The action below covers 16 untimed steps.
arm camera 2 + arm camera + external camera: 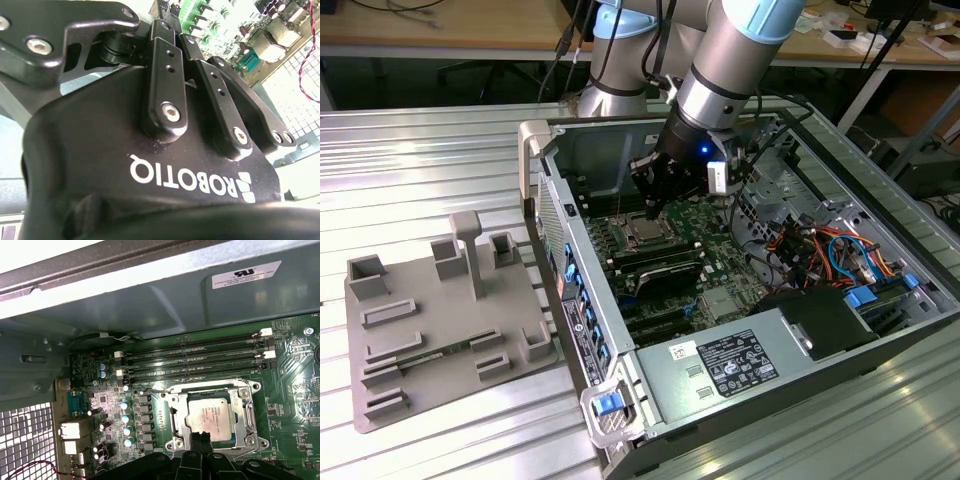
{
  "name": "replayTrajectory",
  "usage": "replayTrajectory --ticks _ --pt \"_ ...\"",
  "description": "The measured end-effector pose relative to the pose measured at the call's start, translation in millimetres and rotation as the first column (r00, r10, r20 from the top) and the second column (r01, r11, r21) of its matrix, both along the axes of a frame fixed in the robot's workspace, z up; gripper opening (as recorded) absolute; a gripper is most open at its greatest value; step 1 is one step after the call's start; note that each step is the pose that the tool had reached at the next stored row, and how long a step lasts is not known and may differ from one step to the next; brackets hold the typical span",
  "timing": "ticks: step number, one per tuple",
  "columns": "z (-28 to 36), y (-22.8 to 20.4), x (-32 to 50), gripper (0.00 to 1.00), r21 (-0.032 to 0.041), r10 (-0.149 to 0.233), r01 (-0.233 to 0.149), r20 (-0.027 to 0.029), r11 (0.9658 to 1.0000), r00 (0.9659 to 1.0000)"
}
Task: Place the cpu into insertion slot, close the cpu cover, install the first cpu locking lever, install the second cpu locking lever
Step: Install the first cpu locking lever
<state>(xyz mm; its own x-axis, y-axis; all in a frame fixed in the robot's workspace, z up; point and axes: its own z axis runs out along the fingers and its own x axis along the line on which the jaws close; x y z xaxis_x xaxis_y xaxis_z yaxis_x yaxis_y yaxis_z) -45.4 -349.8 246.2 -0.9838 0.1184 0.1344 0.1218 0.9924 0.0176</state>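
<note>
The cpu (pixel 210 415), a silver-grey square chip, lies flat in the insertion slot (pixel 185 403) on the green board. The cpu cover (pixel 248 415), a silver metal frame, lies down around the chip. My gripper (pixel 201 436) hangs just over the chip's near edge with its black fingertips pressed together and nothing visible between them. In the exterior view the gripper (pixel 653 210) reaches down into the open computer case right above the cpu (pixel 645 233). In the second wrist view the gripper (pixel 172 27) shows its finger links drawn close together.
Long black memory slots (pixel 195 357) run beside the socket, with the case wall (pixel 150 300) behind them. Coloured cables (pixel 820 250) and a power supply (pixel 740 365) fill the case on the exterior view's right. A grey fixture (pixel 440 320) lies on the ribbed table at the exterior view's left.
</note>
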Motion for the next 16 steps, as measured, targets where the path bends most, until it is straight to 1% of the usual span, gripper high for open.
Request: replayTrajectory --ticks 16 --pt "0.0 0.0 0.0 0.11 0.0034 0.03 -0.03 0.0 0.9996 0.9996"
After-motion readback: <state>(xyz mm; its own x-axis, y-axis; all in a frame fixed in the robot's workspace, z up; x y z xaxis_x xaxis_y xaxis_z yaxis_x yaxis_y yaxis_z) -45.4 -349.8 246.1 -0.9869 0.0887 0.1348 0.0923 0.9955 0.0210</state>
